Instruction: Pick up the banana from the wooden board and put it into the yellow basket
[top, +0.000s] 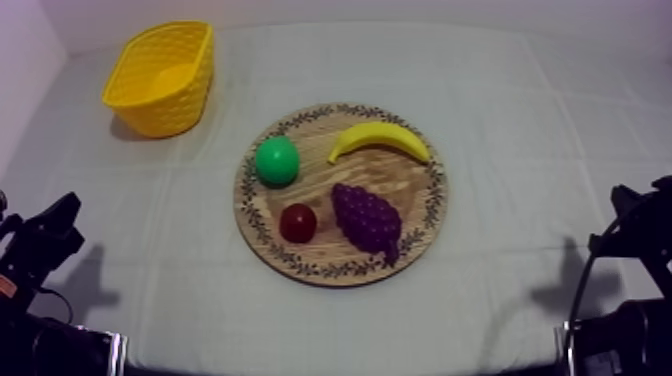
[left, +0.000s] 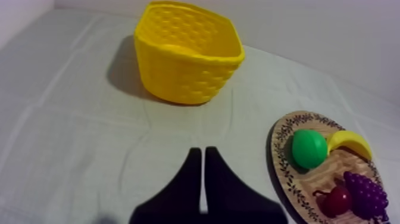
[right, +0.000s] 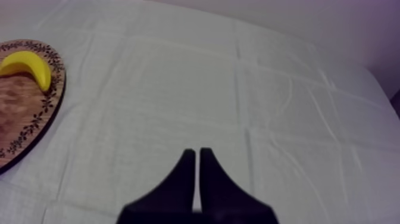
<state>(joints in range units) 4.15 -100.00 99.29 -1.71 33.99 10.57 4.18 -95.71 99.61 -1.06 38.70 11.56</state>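
A yellow banana (top: 380, 139) lies on the far right part of the round wooden board (top: 420, 215) at the table's middle. The yellow basket (top: 163, 77) stands at the far left. My left gripper (top: 62, 222) hovers well above the table at the left edge, well short of the board. In the left wrist view its fingers (left: 203, 156) lie together as a narrow wedge over bare cloth, with the basket (left: 187, 50) ahead and the banana (left: 351, 143) off to the side. My right gripper (right: 196, 156) is also shut on nothing above cloth, the banana (right: 27, 65) far to its side.
On the board with the banana lie a round green fruit (top: 277, 160), a small red fruit (top: 298, 222) and a bunch of purple grapes (top: 367, 218). My right arm (top: 630, 240) sits low at the right edge. Grey-white cloth (top: 520, 120) covers the table around the board.
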